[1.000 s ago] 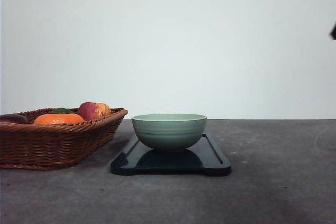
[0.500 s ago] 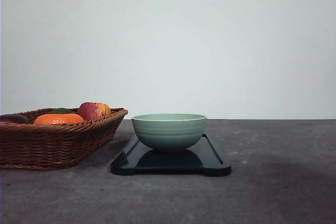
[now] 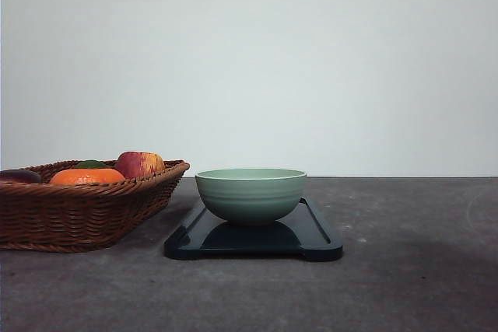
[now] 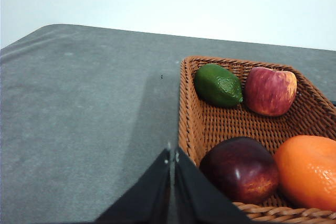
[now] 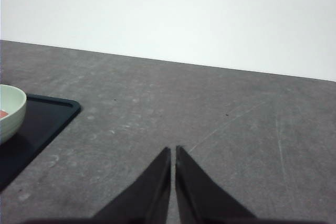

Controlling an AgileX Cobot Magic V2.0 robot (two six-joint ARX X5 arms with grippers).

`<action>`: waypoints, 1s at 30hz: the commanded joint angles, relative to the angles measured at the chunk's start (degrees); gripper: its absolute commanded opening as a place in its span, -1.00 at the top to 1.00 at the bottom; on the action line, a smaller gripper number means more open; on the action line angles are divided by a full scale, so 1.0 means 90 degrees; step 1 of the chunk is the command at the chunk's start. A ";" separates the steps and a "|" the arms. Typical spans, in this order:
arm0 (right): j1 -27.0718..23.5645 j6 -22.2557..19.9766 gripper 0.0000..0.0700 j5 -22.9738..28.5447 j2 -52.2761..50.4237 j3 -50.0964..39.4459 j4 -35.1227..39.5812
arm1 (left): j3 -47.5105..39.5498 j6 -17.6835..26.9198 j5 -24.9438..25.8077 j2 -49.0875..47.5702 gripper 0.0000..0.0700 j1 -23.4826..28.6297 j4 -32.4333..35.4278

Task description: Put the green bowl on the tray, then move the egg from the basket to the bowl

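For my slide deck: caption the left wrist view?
Shut left tool beside wicker basket holding lime, apple, dark fruit, orange.

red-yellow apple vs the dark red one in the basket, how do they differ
The red-yellow apple is streaked red with yellow patches; the dark red apple is a deep maroon with a glossy highlight. In the left wrist view, the red-yellow one lies beside the green fruit, the dark one beside the orange. Both are round and lie inside the basket.
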 commanded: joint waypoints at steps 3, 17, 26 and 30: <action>0.0015 0.0085 0.98 0.0003 0.0007 -0.0029 0.0073 | -0.0121 0.0058 -0.0012 -0.0002 1.00 0.0005 0.0075; 0.0015 0.0085 0.98 0.0002 0.0007 -0.0029 0.0070 | -0.0121 0.0058 -0.0012 -0.0002 1.00 0.0005 0.0075; 0.0015 0.0085 0.98 0.0004 0.0007 -0.0029 0.0073 | -0.0121 0.0058 -0.0012 -0.0002 1.00 0.0005 0.0075; 0.0015 0.0085 0.98 0.0002 0.0007 -0.0029 0.0072 | -0.0121 0.0057 -0.0012 -0.0002 1.00 0.0005 0.0075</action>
